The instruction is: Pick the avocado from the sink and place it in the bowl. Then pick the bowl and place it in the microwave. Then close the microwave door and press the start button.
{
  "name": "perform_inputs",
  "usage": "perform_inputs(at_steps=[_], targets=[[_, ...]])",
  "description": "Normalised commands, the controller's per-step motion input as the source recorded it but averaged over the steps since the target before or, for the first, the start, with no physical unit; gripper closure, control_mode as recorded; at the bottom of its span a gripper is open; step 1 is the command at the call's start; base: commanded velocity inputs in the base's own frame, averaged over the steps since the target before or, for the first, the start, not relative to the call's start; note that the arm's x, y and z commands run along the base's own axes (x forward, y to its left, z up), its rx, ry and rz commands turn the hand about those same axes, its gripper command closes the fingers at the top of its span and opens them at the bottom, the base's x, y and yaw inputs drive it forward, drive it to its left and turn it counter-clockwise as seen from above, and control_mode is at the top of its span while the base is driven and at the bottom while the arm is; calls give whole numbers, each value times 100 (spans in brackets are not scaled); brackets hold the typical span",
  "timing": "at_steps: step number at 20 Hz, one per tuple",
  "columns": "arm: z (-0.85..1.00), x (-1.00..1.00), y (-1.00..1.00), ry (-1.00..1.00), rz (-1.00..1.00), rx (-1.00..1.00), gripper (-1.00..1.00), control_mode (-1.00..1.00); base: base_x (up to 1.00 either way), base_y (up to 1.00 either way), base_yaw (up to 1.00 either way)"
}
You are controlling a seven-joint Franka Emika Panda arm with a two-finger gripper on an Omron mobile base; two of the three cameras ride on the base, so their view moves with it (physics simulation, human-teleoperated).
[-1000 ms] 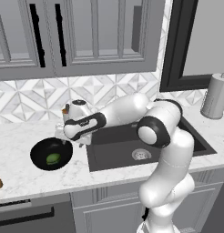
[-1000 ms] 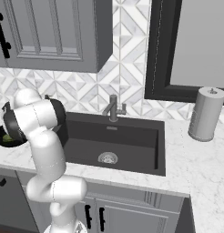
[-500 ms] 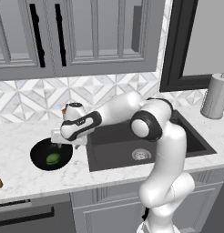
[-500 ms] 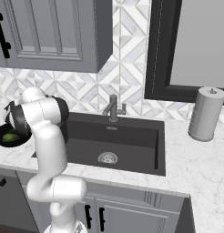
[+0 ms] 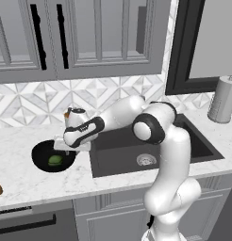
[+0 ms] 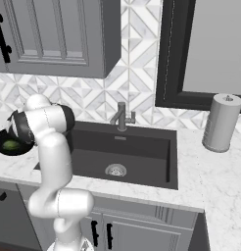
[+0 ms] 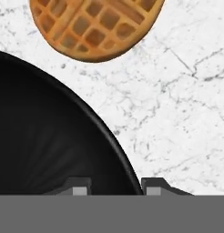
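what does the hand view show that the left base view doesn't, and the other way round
Hand view alone: a round orange-brown waffle lying on the marble beside the bowl, and the gripper with one fingertip on each side of the bowl's rim.

Left base view alone: the avocado resting in the bowl, the sink, and a paper towel roll on the far right.

Both: the glossy black bowl and the white marble counter.

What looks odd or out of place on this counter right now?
A waffle lies straight on the marble counter beside the bowl, with no plate under it. Otherwise nothing is spilled or damaged; the avocado sits inside the upright bowl.
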Motion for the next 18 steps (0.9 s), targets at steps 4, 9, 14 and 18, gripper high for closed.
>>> perform_inputs(at_steps=[4,9,14,18], targets=[[13,-13,0,-12,0,0,100,-100,0,0,0],[52,-59,-9,-14,0,0,100,-100,0,0,0],[61,-76,-47,-7,-2,0,100,-100,0,0,0],[63,-59,-86,0,-7,3,100,-100,0,0,0]])
